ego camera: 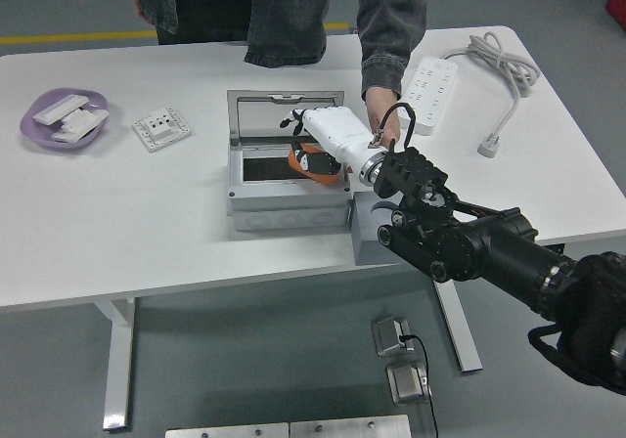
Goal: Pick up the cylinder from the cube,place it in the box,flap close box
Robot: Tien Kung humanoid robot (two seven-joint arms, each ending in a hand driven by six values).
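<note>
The grey box (289, 211) stands mid-table with its lid (284, 117) open and lying back. My right hand (298, 125), white on a black arm, reaches in over the box's right half with its fingers (291, 120) spread. The orange cylinder (311, 162) shows just under the palm, inside the box; I can see a black finger across it. The grey cube (364, 233) sits at the table's front edge right of the box, half hidden by my arm. A person's hand (380, 101) hangs by the box's far right corner, touching nothing I can see. My left arm is out of view.
A purple dish (39, 123) with white parts sits at the far left, and a white socket plate (161, 128) beside it. A white power strip (430, 79) with its cable (504, 66) lies at the back right. The person stands at the far edge.
</note>
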